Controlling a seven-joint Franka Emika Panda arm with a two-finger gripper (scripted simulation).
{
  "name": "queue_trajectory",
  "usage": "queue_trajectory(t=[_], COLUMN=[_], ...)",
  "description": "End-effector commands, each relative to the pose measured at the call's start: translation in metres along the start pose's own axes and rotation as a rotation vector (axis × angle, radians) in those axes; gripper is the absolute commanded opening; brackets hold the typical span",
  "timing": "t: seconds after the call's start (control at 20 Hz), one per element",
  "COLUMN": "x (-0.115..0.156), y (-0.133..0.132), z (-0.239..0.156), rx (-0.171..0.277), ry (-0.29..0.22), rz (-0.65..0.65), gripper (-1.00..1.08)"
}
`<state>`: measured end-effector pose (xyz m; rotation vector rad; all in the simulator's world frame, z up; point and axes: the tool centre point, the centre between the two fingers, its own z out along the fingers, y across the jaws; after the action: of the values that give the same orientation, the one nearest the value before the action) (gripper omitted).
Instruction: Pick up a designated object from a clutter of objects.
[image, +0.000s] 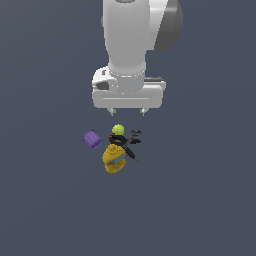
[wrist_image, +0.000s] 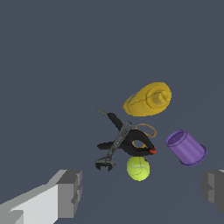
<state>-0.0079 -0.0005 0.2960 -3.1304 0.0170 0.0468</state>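
Note:
The designated object, a chunky matte-black V-shaped tool (wrist_image: 130, 149) with a small red spot at one end, lies in the middle of the clutter; it also shows in the exterior view (image: 119, 141). A grey metal wrench (wrist_image: 113, 151) lies across it, and orange-ringed scissors (wrist_image: 147, 130) lie partly under it. Around it are a yellow-green ball (wrist_image: 138, 168), a purple cylinder (wrist_image: 186, 147) and a yellow mustard bottle (wrist_image: 148, 99). My gripper (image: 128, 112) hangs open and empty above the clutter, close to over the ball (image: 118, 130). Its fingers (wrist_image: 68, 192) touch nothing.
In the exterior view the purple cylinder (image: 92, 139) lies at the left of the pile, the mustard bottle (image: 113, 159) at the near side, and the wrench (image: 133, 142) at the right. The flat dark grey floor (image: 200, 200) surrounds the pile.

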Motion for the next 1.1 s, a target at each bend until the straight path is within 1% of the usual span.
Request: queue_trajectory(t=[0.0,0.15,0.45,0.8,1.05], x=[0.0000,0.0009,0.0054,0.0054,0.0057], y=[0.0000,-0.0001,-0.0004,-0.0003,0.0011], z=[0.0000,0.0005,0.0032,0.0032,0.0087], rx=[0.000,-0.005,-0.029,-0.029,-0.032], ry=[0.000,0.002,0.012,0.012,0.012], rz=[0.000,-0.002,-0.014,-0.014,-0.042], gripper=[1.00,1.00,1.00,1.00,1.00])
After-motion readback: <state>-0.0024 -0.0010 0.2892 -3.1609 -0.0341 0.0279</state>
